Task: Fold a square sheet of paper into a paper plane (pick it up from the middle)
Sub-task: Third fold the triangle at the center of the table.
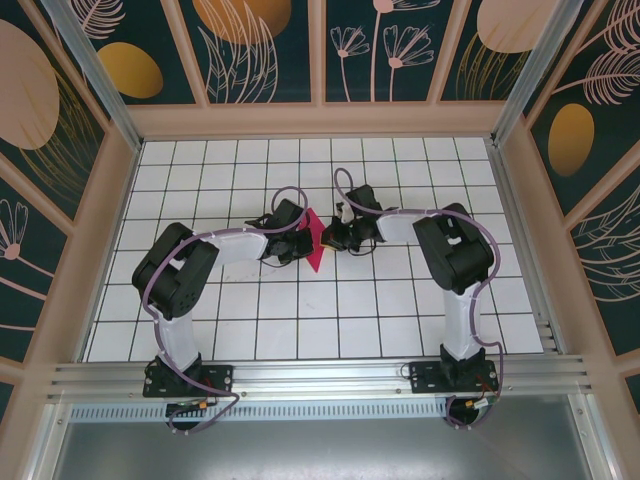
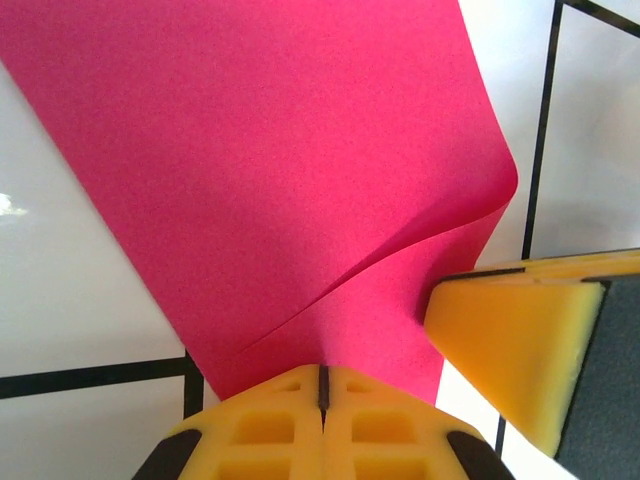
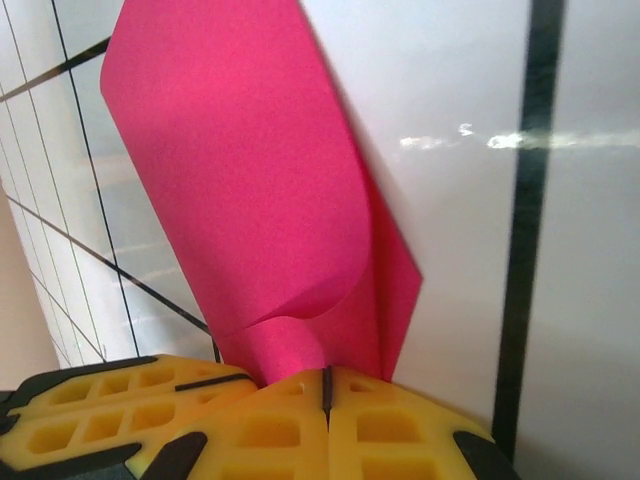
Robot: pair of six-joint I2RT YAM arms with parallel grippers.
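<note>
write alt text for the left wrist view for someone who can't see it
A magenta-pink sheet of paper, one flap curling over, spreads above a white gridded table. The yellow left gripper is shut on its near edge, and the right gripper meets the sheet at lower right.

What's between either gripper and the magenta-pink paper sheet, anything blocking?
Nothing visible. The left gripper and right gripper are both shut on the creased magenta-pink paper sheet, one from each side.
</note>
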